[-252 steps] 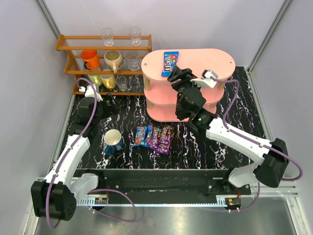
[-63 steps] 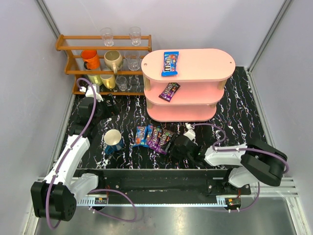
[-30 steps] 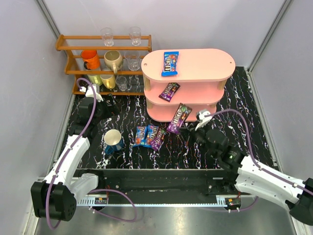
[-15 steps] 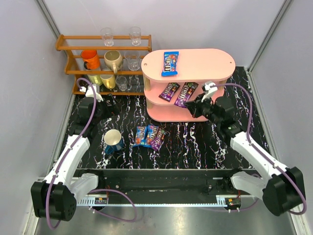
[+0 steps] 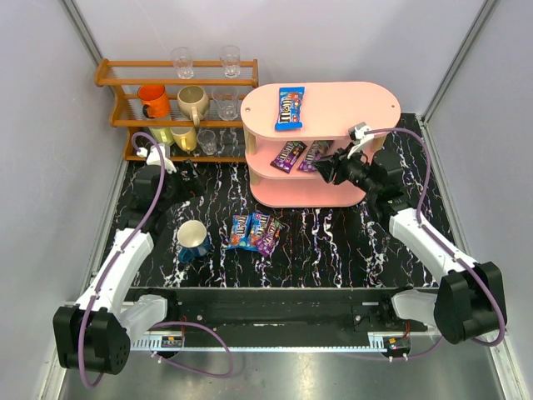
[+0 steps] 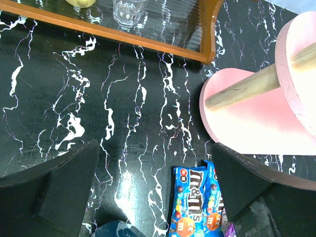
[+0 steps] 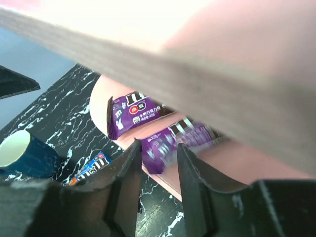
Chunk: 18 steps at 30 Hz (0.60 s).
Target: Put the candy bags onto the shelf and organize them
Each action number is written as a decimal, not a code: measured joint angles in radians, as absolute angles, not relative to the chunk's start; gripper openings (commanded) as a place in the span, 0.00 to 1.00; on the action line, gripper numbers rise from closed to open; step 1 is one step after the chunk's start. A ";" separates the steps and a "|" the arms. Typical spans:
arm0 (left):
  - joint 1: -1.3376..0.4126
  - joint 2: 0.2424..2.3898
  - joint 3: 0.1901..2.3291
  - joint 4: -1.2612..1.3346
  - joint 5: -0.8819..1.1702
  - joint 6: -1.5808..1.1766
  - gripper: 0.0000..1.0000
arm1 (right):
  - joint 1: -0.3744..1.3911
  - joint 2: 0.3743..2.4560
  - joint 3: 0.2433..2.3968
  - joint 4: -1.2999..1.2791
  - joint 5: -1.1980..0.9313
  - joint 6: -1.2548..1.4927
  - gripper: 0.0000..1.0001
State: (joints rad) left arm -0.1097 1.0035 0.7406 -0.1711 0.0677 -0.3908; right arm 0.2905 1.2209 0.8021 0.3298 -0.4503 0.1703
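Note:
The pink shelf [image 5: 350, 104] stands at the back right. One blue candy bag [image 5: 290, 108] lies on its top board. Two purple bags lie side by side on the middle board: one [image 5: 289, 156] [image 7: 136, 112] at the left, the other [image 5: 315, 154] [image 7: 170, 140] right at my right gripper [image 5: 331, 168] [image 7: 159, 148]. The right jaws stand parted around that bag's near end, which is blurred. Two blue bags [image 5: 240, 231] [image 6: 192, 202] and a purple one [image 5: 271, 237] lie on the table. My left gripper [image 5: 179, 179] [image 6: 158, 197] is wide open and empty above the table.
A blue mug [image 5: 193, 239] stands left of the loose bags. A wooden rack [image 5: 179, 108] with mugs and glasses stands at the back left, close to the shelf's left end. The shelf's top board [image 7: 222, 74] hangs low over my right gripper.
My right gripper carried a purple bag from the table up to the shelf's middle board. Since half a second ago it has pushed in further and its jaws have parted.

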 measured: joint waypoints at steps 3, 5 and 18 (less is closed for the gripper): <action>-0.110 1.003 0.741 -0.170 0.068 -0.391 0.99 | 0.287 1.231 0.806 0.354 -0.444 0.180 0.54; -0.110 1.003 0.741 -0.171 0.068 -0.391 0.99 | 0.286 1.230 0.805 0.362 -0.427 0.187 0.55; -0.110 1.003 0.741 -0.171 0.068 -0.391 0.99 | 0.387 0.857 0.651 0.230 -0.103 0.283 0.64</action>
State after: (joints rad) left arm -0.1097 1.0035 0.7406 -0.1707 0.0681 -0.3912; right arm 0.3874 0.8566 0.6514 0.2298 -0.1032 0.2832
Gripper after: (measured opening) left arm 0.987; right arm 0.625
